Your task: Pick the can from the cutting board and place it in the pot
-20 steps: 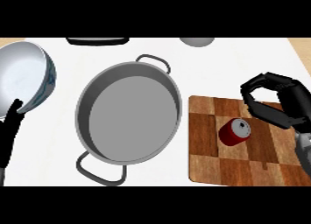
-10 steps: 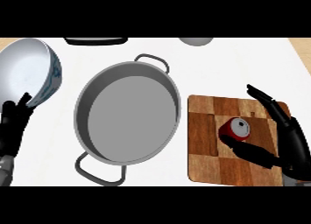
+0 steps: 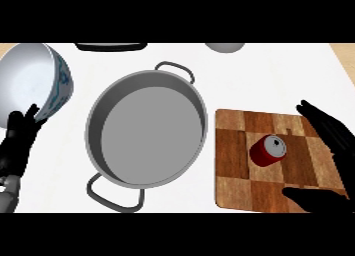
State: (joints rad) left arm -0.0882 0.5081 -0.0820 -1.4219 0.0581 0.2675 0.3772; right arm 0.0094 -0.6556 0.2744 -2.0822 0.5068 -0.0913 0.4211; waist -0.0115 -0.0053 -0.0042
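Red can (image 3: 268, 151) stood on the checkered cutting board (image 3: 239, 185), right of the grey two-handled pot (image 3: 146, 131). Right hand (image 3: 336, 150) sat spread wide over the board's right side, fingers straight on the far side of the can, thumb on the near side, no contact seen. Left hand (image 3: 14, 148) rested at the left edge, fingers up against the side of a white bowl (image 3: 31, 88).

Red can (image 3: 268, 151) on cutting board (image 3: 239, 190)

Red can (image 3: 268, 151), checkered brown board (image 3: 239, 175)
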